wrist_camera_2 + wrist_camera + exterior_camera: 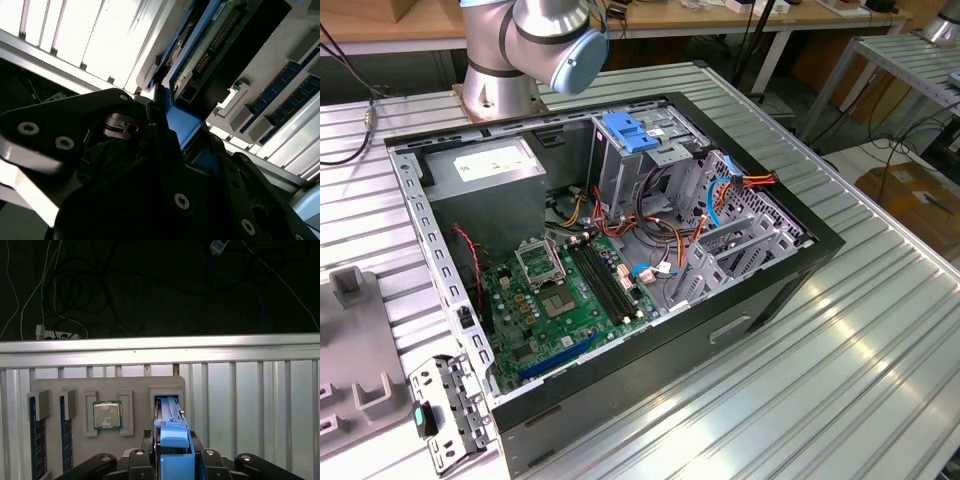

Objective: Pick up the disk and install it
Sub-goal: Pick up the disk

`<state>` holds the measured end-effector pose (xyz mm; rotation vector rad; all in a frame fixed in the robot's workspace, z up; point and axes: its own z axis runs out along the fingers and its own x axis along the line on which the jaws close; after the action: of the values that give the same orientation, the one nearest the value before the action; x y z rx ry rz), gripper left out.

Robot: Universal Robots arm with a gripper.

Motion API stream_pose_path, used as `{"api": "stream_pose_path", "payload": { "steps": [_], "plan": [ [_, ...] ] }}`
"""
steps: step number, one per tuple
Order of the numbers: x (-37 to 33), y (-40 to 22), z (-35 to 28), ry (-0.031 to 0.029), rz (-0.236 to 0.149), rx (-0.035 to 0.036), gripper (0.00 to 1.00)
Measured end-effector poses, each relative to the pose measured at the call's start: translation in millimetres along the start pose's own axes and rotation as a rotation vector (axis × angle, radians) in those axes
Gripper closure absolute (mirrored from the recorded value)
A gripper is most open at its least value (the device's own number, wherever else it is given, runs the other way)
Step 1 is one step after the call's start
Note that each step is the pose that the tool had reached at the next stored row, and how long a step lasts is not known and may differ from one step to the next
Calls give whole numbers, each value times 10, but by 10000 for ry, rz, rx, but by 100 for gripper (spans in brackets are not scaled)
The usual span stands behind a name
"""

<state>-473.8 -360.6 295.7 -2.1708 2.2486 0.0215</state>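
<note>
Pickup step here, I reckon. In the first wrist view the hand (173, 460) is closed on the disk (170, 412). Its fingers (150, 462) sit flush against the blue side rail on both sides, with no gap I can make out. The disk stands on edge, and its far end looks to be still down in its slot in the grey tray (135, 385), so I'd call it gripped but not lifted clear yet. The second wrist view has the same blue rail coming out of the hand, plus the disk's circuit-board side and connector.

Just beside the slot there's a CPU (106, 415) in its own pocket. Further along the tray are the RAM sticks (34, 440). The tray lies on the ribbed metal surface (250, 405).

In the exterior view the open case (760, 290) takes up the middle. The drive cage (620, 170), with its blue latch (630, 130), is at about 12 o'clock inside the case. A bundle of loose cables (670, 230) hangs just beside it.

My guess for the next move is a straight pull along the slot, kept square so the rails don't bind on the tray walls. Install hasn't started as far as I can see, and those cables by the cage look like the thing to watch.
</note>
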Motion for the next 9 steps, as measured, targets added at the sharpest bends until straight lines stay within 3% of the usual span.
{"api": "stream_pose_path", "payload": {
  "steps": [9],
  "plan": [
    [0, 0, 0, 0, 56, 2, 63]
  ]
}}
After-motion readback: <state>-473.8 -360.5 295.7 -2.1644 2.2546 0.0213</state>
